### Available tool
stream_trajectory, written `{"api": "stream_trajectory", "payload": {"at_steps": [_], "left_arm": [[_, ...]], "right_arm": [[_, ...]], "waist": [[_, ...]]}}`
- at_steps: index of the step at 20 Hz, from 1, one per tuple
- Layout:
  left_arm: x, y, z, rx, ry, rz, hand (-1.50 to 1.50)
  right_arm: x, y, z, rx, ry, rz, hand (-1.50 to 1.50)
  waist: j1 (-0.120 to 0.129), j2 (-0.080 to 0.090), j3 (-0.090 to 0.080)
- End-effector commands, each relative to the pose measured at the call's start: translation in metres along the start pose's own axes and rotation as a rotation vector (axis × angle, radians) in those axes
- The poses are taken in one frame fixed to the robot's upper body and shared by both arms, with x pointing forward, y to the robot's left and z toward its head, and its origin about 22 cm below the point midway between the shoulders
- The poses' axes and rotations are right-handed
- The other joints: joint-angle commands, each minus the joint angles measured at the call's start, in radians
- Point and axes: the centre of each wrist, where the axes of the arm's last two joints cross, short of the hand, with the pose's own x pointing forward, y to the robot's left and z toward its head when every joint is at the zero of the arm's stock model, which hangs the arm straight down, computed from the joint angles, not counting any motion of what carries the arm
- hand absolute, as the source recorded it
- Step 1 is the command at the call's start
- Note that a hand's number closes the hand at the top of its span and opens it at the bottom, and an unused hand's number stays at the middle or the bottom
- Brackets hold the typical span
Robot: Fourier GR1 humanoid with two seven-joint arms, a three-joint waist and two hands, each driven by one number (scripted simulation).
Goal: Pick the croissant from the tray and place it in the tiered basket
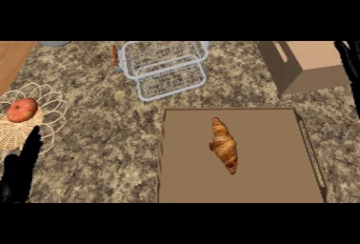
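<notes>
A golden-brown croissant point(224, 145) lies lengthwise in the middle of a flat brown tray point(190, 186) at the lower right of the counter. The white wire tiered basket point(166, 66) stands behind the tray, at the top centre, with nothing in it. My left hand point(20, 167) rests open at the lower left edge, fingers up, well left of the tray. Only the straight dark fingers of my right hand point(354, 81) show, along the right edge, above and to the right of the tray. Neither hand touches anything.
A wire bowl point(49, 102) holding a red apple point(22, 109) sits at the left edge, just above my left hand. A brown box point(302, 64) stands at the top right. A thin orange handle is on the left side of the basket.
</notes>
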Motion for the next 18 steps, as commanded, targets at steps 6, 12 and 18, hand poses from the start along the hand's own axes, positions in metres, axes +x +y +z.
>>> {"api": "stream_trajectory", "payload": {"at_steps": [6, 12, 18], "left_arm": [[0.096, -0.077, -0.008, -0.394, -0.196, 0.272, 0.0], [0.107, -0.095, 0.0, -0.494, -0.151, 0.328, 0.0], [0.113, -0.112, -0.004, -0.48, -0.135, 0.327, 0.0]], "right_arm": [[-0.041, 0.06, 0.058, 0.097, -0.228, -0.096, 1.5], [-0.109, 0.065, 0.133, -0.42, -0.118, 0.097, -1.5], [-0.085, 0.1, 0.188, -0.17, -0.076, 0.325, -1.5]], "waist": [[-0.05, -0.01, -0.042], [-0.019, -0.011, -0.044], [-0.025, -0.015, -0.049]]}}
